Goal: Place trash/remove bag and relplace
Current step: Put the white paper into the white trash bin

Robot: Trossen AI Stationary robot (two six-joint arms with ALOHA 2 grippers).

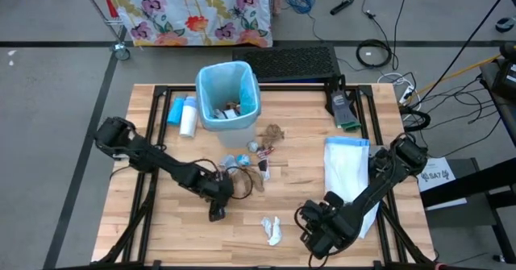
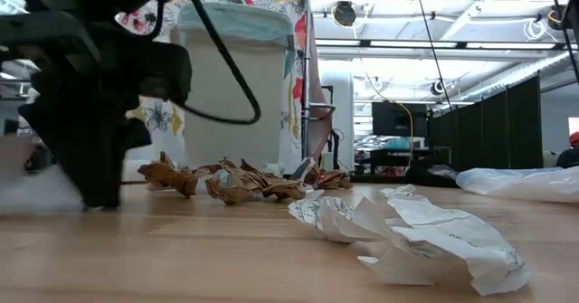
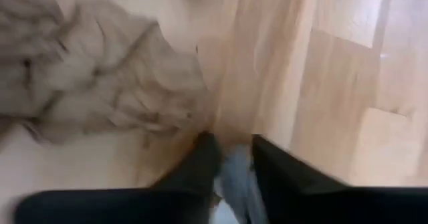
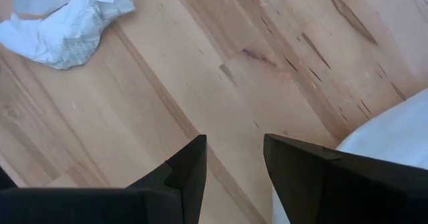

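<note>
My left jaws (image 1: pixel 228 176) sit low on the wooden counter (image 1: pixel 161 230), in front of the bin (image 1: pixel 228 97), at the near edge of the scattered trash. Through my left wrist camera, the two dark fingers (image 3: pixel 200 160) stand close together with a light-blue scrap (image 3: pixel 234 177) pinched between them; a crumpled brown paper (image 3: pixel 100 83) lies just beyond.

The bin stands at the counter's far edge, lined with the thin light-blue bag (image 1: pixel 250 89), with a few scraps already inside. A blue-and-white cylinder (image 1: pixel 188 115) lies just beside the bin on my left side. More brown scraps (image 1: pixel 274 131) lie between the bin and my left jaws. A crumpled white paper (image 1: pixel 272 230) lies well in front of the bin, near the counter's front edge.

My right jaws (image 1: pixel 310 239) hover near that front edge, beside the white paper, fingers (image 4: pixel 190 167) apart and gripping nothing. The white replacement bag (image 1: pixel 348 169) lies flat to the bin's right.
</note>
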